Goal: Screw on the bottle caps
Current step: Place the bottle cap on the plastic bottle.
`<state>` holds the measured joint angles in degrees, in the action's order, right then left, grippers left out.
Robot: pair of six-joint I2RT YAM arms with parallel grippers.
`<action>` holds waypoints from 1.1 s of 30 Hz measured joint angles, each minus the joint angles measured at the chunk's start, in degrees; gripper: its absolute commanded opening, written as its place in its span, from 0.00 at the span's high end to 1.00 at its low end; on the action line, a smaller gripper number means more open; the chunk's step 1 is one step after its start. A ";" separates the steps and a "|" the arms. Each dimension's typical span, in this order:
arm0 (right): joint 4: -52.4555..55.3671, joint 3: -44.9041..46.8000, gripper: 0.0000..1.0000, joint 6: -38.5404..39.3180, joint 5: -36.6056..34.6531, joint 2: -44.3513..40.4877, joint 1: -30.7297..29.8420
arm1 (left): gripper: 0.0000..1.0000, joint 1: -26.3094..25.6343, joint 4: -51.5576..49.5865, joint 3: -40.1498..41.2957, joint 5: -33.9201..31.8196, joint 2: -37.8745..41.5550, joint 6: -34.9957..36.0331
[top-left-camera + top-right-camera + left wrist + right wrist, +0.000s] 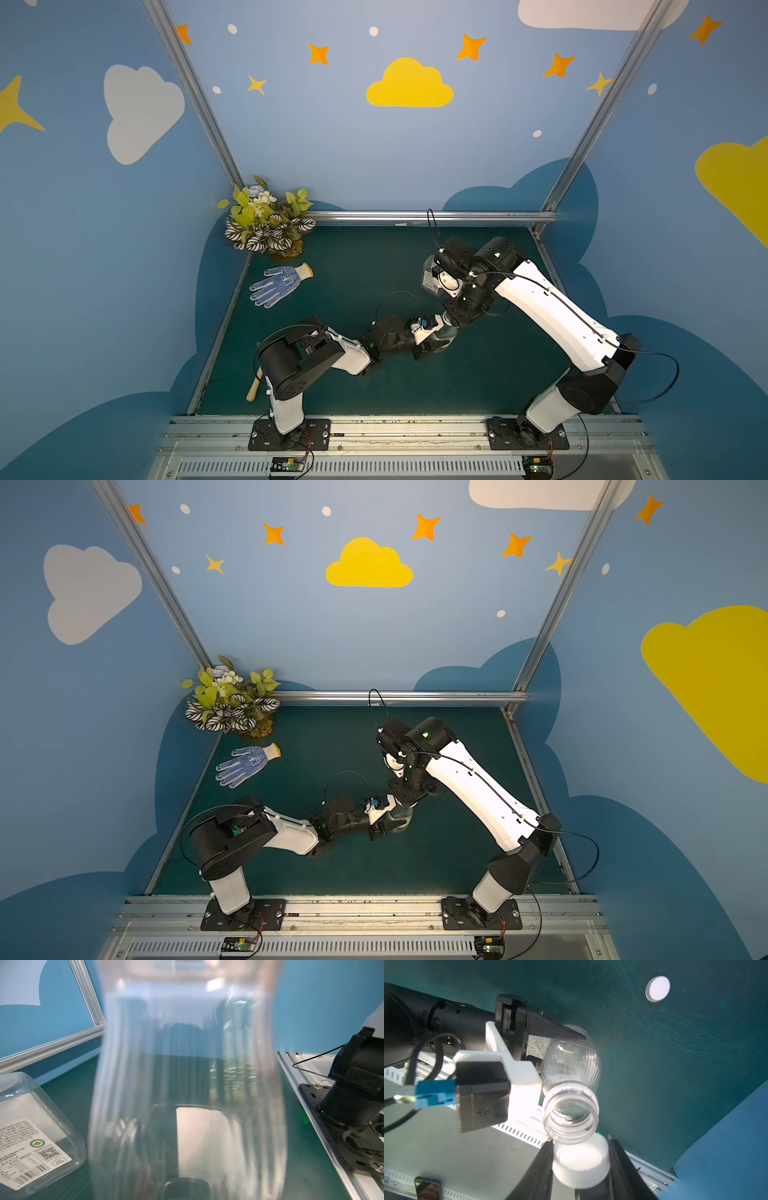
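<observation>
Seating cap [580,1165] on bottle [571,1068].
right gripper [580,1159] pinches cap, left gripper [435,340] clamps bottle; level cap before twisting.

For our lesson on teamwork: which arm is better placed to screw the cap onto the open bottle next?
Right. The right gripper pinches a white cap at the open neck of the bottle, which the left gripper holds by its body.

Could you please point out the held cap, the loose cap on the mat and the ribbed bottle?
held cap [580,1159]: right wrist view, white hollow inside.
loose cap [658,988]: right wrist view, flat white face.
ribbed bottle [571,1064]: right wrist view, clear ribbed shoulder.
</observation>
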<state>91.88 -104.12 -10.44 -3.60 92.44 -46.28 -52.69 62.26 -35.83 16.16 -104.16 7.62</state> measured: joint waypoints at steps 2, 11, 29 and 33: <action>0.00 0.28 0.62 0.00 0.00 -0.04 0.00 | 0.50 -0.09 -0.04 0.00 -0.09 -0.20 0.42; 0.02 0.24 0.61 0.00 0.20 -0.04 -0.28 | 0.50 -0.85 -0.07 0.00 -0.33 -1.53 1.22; 0.02 0.24 0.59 0.20 -0.04 1.81 -0.70 | 0.50 -1.14 -1.46 0.00 -0.76 -1.70 1.60; 0.04 0.24 0.58 0.24 -0.02 2.49 -0.70 | 0.50 -1.11 -1.16 -0.02 -0.76 -1.70 1.51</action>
<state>91.92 -103.88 -10.20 -3.62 94.94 -46.98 -53.80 61.10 -35.86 15.40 -105.86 9.13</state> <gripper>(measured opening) 0.417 0.507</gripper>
